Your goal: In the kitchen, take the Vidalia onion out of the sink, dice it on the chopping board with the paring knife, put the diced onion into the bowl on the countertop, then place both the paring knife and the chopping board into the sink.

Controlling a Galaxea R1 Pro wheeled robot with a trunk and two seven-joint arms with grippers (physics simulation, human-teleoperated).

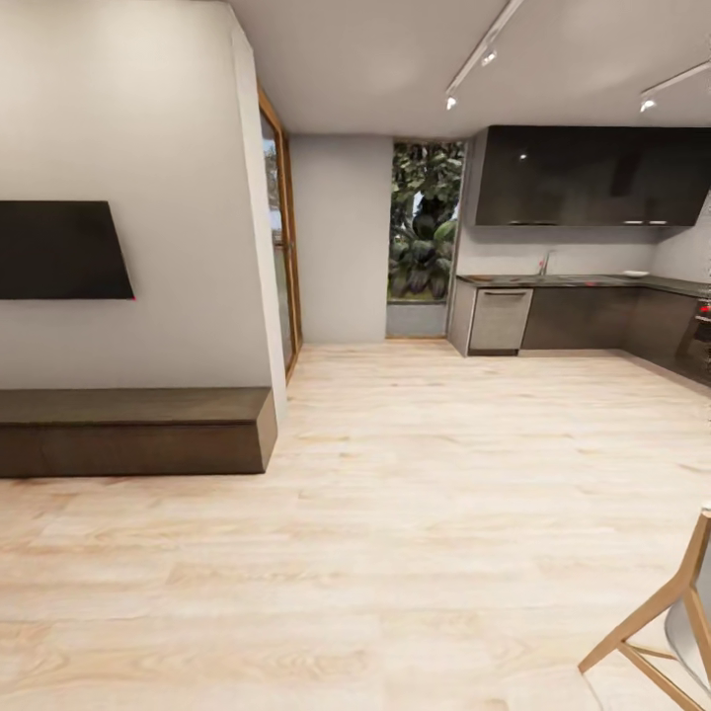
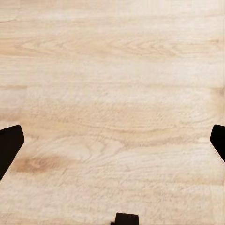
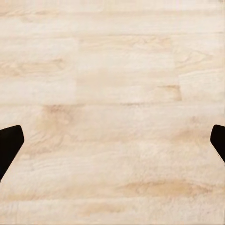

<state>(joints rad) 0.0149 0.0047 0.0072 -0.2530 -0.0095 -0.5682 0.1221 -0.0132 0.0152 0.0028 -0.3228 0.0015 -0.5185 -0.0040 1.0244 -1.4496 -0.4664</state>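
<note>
Two sets of jaws show, one in each wrist view. The left gripper (image 2: 112, 140) hangs over the pale wood floor (image 1: 395, 513), its two dark fingertips (image 2: 9, 145) spread wide at the picture's edges, with nothing between them. The right gripper (image 3: 112, 140) is the same: fingertips (image 3: 9, 145) far apart, bare floor between.

From the head, starting at the wall left of the kitchen desk (image 1: 583, 280): one dark flat screen (image 1: 59, 250) hangs there, with one long low brown bench (image 1: 133, 431) under it. One window with green plants (image 1: 425, 222) comes next. Then comes the kitchen desk, far off across the floor, with one dark cupboard (image 1: 592, 176) above it. The sink must be there, for a small tap shows on the desk. Part of one wooden chair pokes in, nearest to us.
</note>
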